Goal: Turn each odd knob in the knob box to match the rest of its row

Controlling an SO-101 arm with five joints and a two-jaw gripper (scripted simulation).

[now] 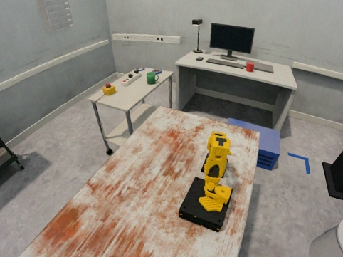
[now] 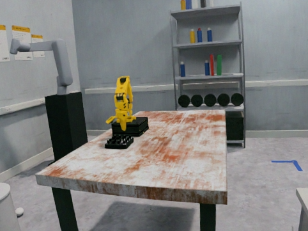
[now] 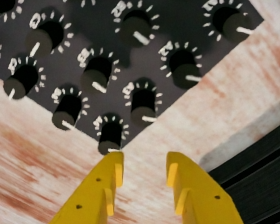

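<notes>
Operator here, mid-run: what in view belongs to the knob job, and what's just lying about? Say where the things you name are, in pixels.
Part of the job:
- knob box point(image 2: 119, 146) point(image 3: 112, 52)
- its knobs
- gripper point(image 2: 124, 125) point(image 3: 145, 162)

Just lying about:
- green mug point(image 1: 151, 78)
- red cup point(image 1: 250, 67)
- power strip point(image 1: 131, 78)
- keyboard point(image 1: 225, 63)

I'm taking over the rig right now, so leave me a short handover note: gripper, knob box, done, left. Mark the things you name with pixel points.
Gripper point(image 2: 124, 127) point(image 3: 145, 165): slightly open, nothing between its fingers, raised by the knob box.
Knob box point(image 2: 121, 143) point(image 3: 175, 20): on the table point(image 1: 142, 181) point(image 2: 179, 173), knobs upward; the wrist view cuts part of it off.
Done: cannot confirm any row; the labels are too hard to read here.
Left: I'd get a full view of the box, compare each row, then turn only odd knobs.
</notes>
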